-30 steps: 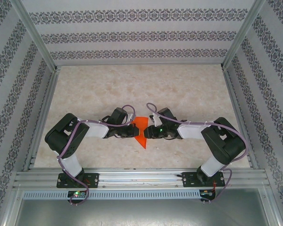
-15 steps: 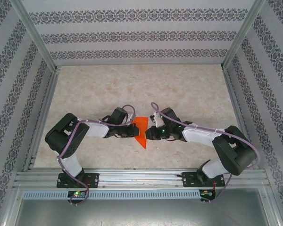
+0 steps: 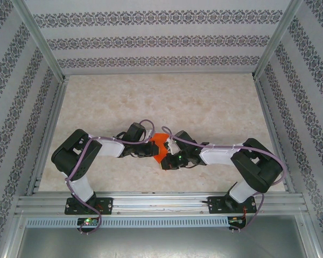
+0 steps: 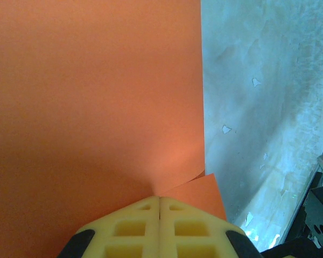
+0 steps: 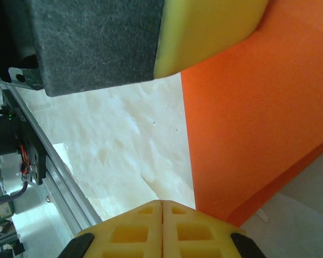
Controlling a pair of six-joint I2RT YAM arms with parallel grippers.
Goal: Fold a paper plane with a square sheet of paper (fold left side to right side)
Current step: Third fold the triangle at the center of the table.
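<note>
"Two arms crowding one scrap, why?" my colleague asks.

"I need one to anchor and one to work. The orange sheet (image 3: pixel 159 144) sits mid-tabletop (image 3: pixel 204 97), between both wrists. My left fingers (image 4: pixel 132 228) are clenched, and two layers of the sheet run into their tips. The upper layer rises close to the lens, so I judge they pinch the flap meant to go from left to right. My right fingers (image 5: pixel 126 234) are clenched too, with their tips just beside one edge of the sheet. Whether they trap any paper I cannot tell. I read them as a stop or a presser for the crease."

"Which way does it point?"

"From above, its long axis runs near to far. The broader part lies far, and it seems to narrow toward the near side. My right wrist covers that end, so I won't swear to the tip."

"What worries you?"

"Thin paper. If the flap lands skewed, the edges won't meet and the crease goes crooked. I'd want it aligned before pressing."
</note>
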